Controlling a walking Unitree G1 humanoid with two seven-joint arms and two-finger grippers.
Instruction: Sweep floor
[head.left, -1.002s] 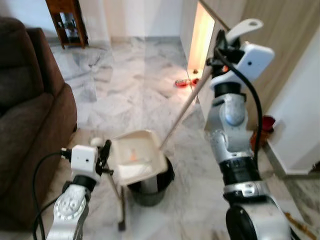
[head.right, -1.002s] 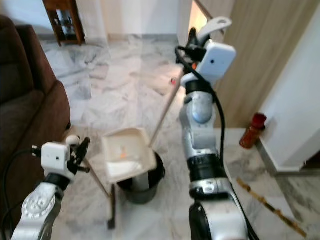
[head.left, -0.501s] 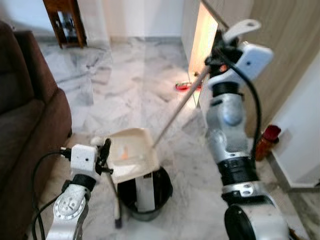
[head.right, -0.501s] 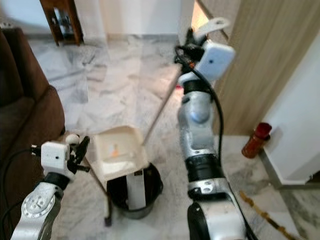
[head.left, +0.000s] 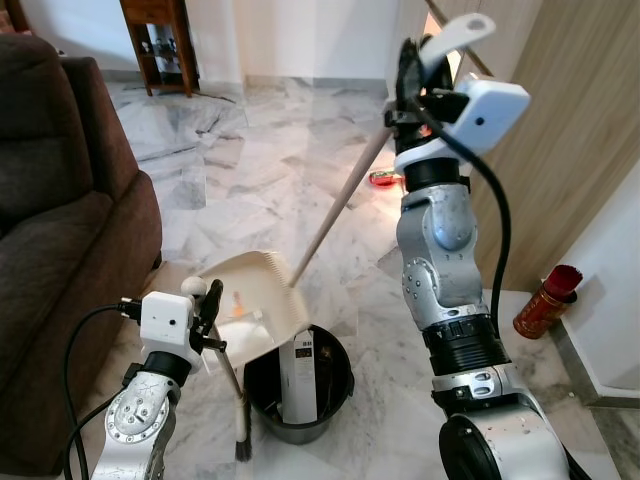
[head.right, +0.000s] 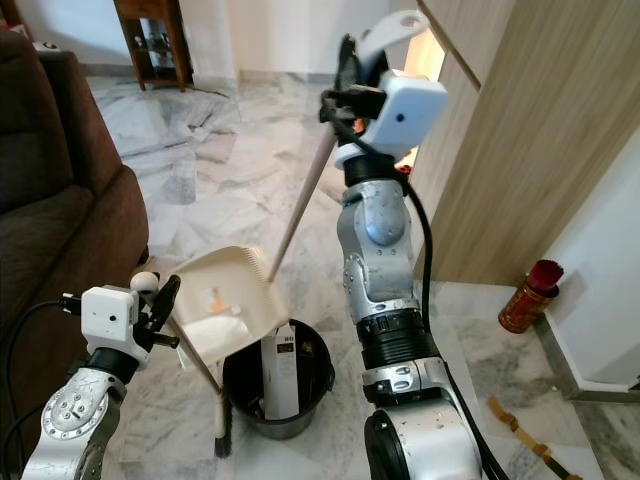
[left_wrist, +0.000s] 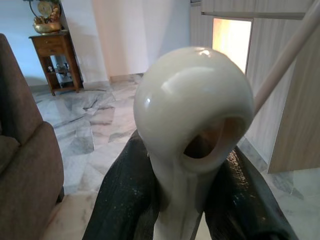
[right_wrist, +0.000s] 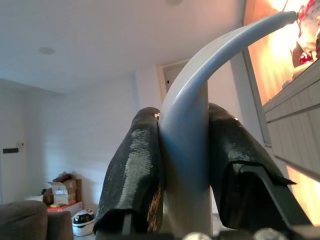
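Now left gripper (left_wrist: 185, 200) clamps broom handle; right gripper (right_wrist: 182, 165) clamps dustpan handle, pan by bin rim.

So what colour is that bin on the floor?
The bin is black, seen best in the right eye view.

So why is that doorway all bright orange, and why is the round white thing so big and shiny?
Left eye view: the lit opening behind the right hand is overexposed and glows orange. Left wrist view: the broom handle's knob sits very near the camera, so it looks huge; the white spots on it are glare, and the left hand grips it.
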